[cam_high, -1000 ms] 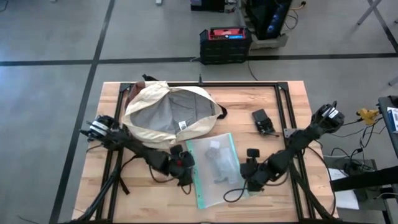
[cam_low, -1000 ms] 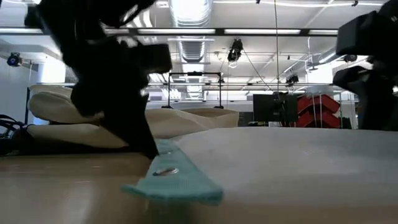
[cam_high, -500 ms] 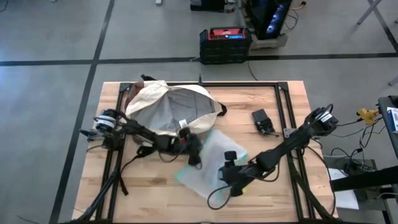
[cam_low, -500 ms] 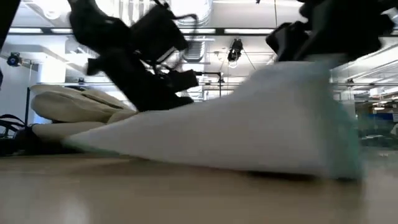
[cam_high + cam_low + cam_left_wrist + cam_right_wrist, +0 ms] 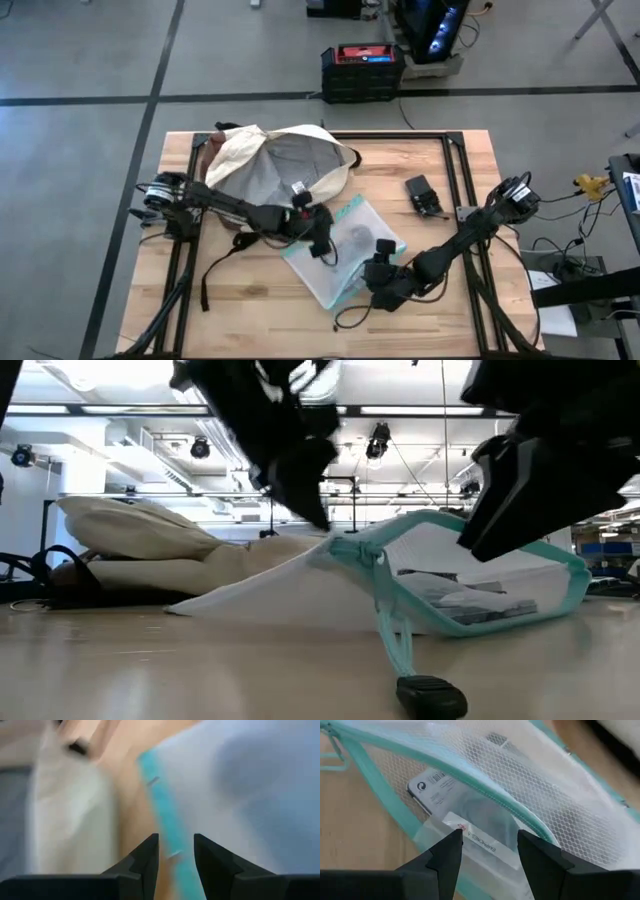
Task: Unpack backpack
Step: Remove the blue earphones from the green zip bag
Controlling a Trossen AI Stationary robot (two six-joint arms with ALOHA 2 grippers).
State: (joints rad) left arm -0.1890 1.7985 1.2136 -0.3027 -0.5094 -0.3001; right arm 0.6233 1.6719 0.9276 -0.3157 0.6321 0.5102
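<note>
The cream-white backpack [image 5: 275, 165] lies on its side at the table's far left, its mouth open and the grey lining showing. Just in front of it is a clear teal-edged zip pouch [image 5: 345, 250], one edge raised and the rest on the table. My left gripper [image 5: 175, 840] is partly open above the pouch, reaching in from the backpack's side [image 5: 322, 247]. My right gripper [image 5: 487, 837] stands open at the pouch's gaping mouth on the near right [image 5: 384, 270], its fingers on either side of a labelled clear packet [image 5: 480, 837] inside. My left gripper's two parted fingers are above the pouch's teal border strip [image 5: 172, 851] and slant down from the table's left. That strip is down by the wood and the pouch's zip mouth stands raised. My right gripper: I cannot tell whether its fingers touch the pouch.
A small black device [image 5: 423, 195] lies at the far right. Black frame rails [image 5: 455, 170] run along the table's edges. The backpack's black straps [image 5: 210, 275] trail toward the near left. A teal cord with a black pull [image 5: 430, 695] hangs from the pouch onto the wood.
My left gripper has risen and gone toward the table's far side. The pouch, flat a second ago, has turned about; its zip mouth is raised while the rest stays on the wood. My right gripper has shifted toward the table's left, up to the pouch's mouth.
</note>
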